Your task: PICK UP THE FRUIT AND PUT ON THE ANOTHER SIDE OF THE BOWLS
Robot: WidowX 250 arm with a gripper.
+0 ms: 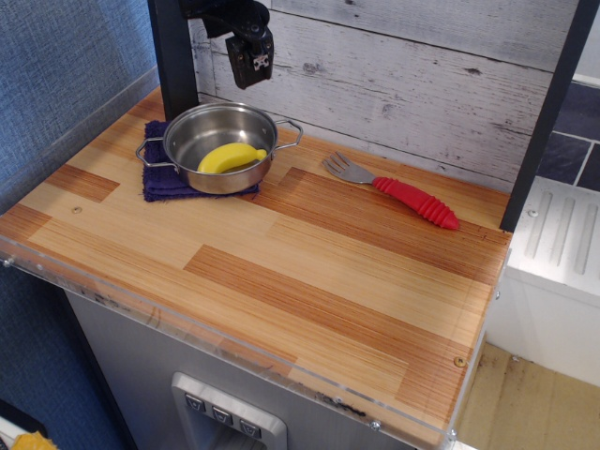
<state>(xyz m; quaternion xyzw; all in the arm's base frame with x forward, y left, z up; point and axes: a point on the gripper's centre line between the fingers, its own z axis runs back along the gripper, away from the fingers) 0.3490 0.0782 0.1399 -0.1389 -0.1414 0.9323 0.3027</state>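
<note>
The yellow toy banana (231,157) lies inside the small shiny steel pot (193,134) at the back left of the wooden counter. The pot stands on a dark purple cloth (161,180). My black gripper (251,66) hangs well above the pot's far rim, in front of the plank wall, clear of the banana and empty. I see it from one side only and cannot tell how its jaws stand.
A fork with a red ribbed handle (415,202) lies to the right of the pot near the back wall. A black post (172,52) rises behind the pot. The counter's front edge has a clear plastic lip (234,352).
</note>
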